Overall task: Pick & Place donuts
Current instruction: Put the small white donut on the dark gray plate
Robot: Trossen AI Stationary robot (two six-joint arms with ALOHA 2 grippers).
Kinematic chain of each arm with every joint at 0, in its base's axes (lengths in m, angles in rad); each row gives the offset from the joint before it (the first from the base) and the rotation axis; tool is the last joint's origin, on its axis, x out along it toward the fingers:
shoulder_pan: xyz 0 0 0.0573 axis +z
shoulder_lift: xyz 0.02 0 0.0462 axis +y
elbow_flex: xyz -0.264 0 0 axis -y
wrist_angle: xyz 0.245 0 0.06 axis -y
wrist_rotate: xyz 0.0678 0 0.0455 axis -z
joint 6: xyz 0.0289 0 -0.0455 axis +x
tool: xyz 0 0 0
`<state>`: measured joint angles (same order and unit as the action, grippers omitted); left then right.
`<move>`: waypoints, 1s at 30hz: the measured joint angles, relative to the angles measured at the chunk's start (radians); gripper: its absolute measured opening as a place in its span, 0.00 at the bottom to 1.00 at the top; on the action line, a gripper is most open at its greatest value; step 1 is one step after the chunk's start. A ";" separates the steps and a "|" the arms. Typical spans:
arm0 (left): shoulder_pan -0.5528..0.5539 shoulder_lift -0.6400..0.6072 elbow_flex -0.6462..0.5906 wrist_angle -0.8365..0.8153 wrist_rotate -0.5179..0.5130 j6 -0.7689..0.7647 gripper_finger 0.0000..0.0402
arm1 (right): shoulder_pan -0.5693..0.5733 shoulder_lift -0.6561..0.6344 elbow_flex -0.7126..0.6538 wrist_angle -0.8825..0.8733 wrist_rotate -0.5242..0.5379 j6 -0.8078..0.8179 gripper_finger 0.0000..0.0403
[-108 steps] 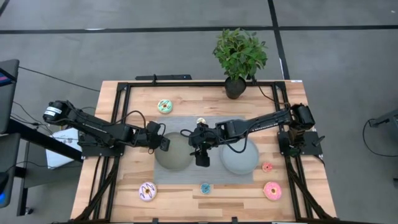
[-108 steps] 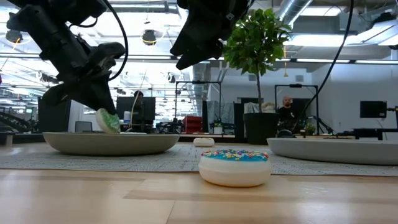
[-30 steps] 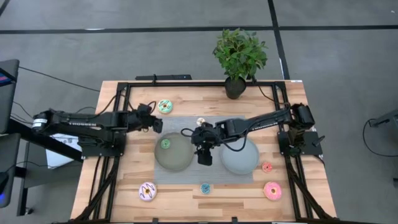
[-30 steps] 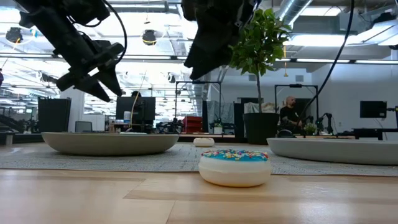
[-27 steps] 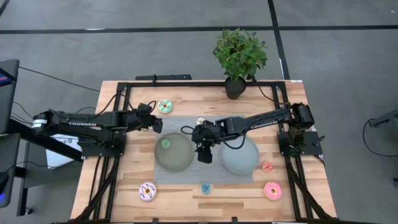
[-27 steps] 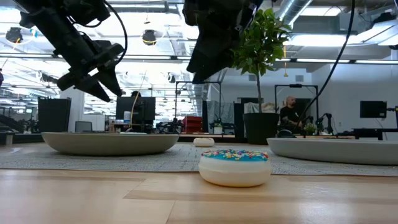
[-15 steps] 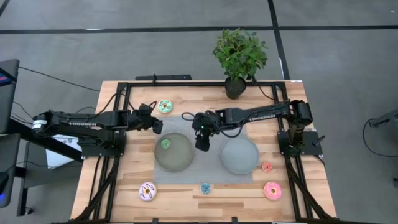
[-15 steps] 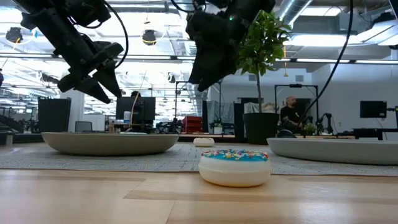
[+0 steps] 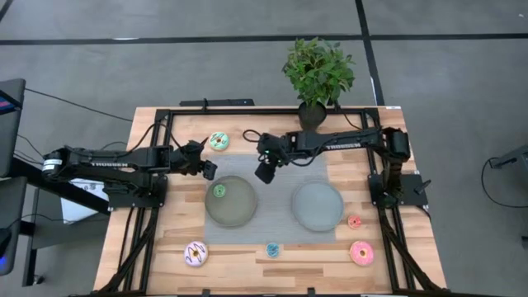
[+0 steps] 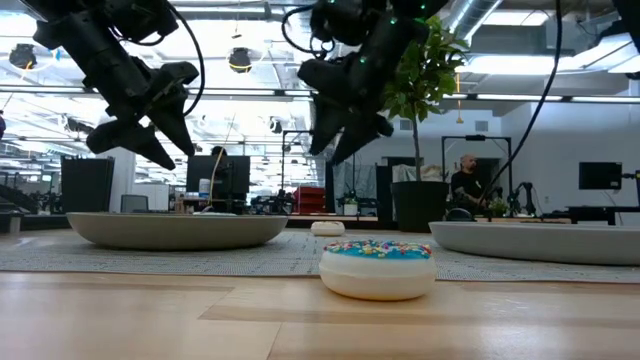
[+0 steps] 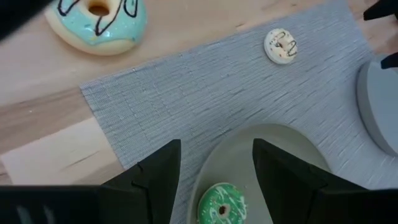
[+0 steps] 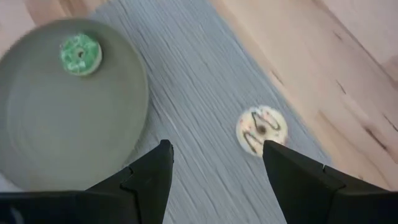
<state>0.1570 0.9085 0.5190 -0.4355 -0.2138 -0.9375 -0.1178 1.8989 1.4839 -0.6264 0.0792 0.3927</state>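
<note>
A tiny green donut (image 9: 219,190) lies in the left grey plate (image 9: 233,213); the right grey plate (image 9: 318,207) holds nothing. A tiny cream donut (image 12: 261,129) lies on the grey mat near its far edge, also visible in the left wrist view (image 11: 281,45). A larger mint donut (image 9: 219,141) lies on the wood at the far left. My left gripper (image 9: 206,169) hangs open above the mat's far left corner. My right gripper (image 9: 264,172) hangs open above the mat's far edge, close over the cream donut. Both are empty.
Along the near edge lie a purple-white donut (image 9: 195,254), a tiny blue donut (image 9: 272,249), a tiny red donut (image 9: 355,221) and a larger pink donut (image 9: 361,252). A potted plant (image 9: 318,74) stands at the far edge. A black frame (image 9: 157,124) borders the table.
My right gripper has swung from between the two plates toward the table's far edge, staying open and empty, and now hangs above the mat's far edge by the cream donut. The tiny green donut, earlier held in my left gripper, now lies in the left grey plate; the other donuts and the plates have stayed in place.
</note>
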 joint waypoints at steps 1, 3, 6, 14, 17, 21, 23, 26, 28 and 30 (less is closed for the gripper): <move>0.000 0.000 0.000 0.000 0.000 0.000 0.48 | 0.000 0.019 0.004 0.020 0.000 0.000 0.59; 0.000 0.000 0.000 0.003 0.000 0.000 0.48 | -0.001 0.042 -0.002 -0.006 0.000 0.001 0.59; 0.000 0.000 0.000 0.008 0.000 -0.001 0.48 | -0.007 0.077 0.003 0.021 0.003 0.024 0.59; 0.000 0.000 0.000 0.019 0.025 -0.002 0.48 | -0.031 0.136 0.008 0.017 0.005 0.053 0.59; 0.000 0.000 0.000 0.030 0.026 -0.002 0.48 | -0.041 0.138 0.008 0.012 0.026 0.054 0.59; 0.000 0.000 0.000 0.034 0.026 -0.002 0.48 | -0.049 0.138 0.008 0.014 0.082 0.077 0.59; 0.000 0.000 0.000 0.034 0.026 -0.002 0.48 | -0.057 0.139 0.008 0.011 0.071 0.078 0.59; 0.000 0.000 0.000 0.034 0.026 -0.002 0.48 | -0.062 0.173 0.008 0.026 0.034 0.079 0.59; 0.000 0.000 0.000 0.034 0.026 -0.002 0.48 | -0.061 0.191 0.005 0.010 0.029 0.079 0.59; 0.000 0.000 0.000 0.034 0.026 -0.002 0.48 | -0.061 0.204 0.012 0.030 0.029 0.081 0.59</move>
<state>0.1570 0.9089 0.5190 -0.4015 -0.1882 -0.9390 -0.1787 2.1033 1.4958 -0.5965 0.1081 0.4742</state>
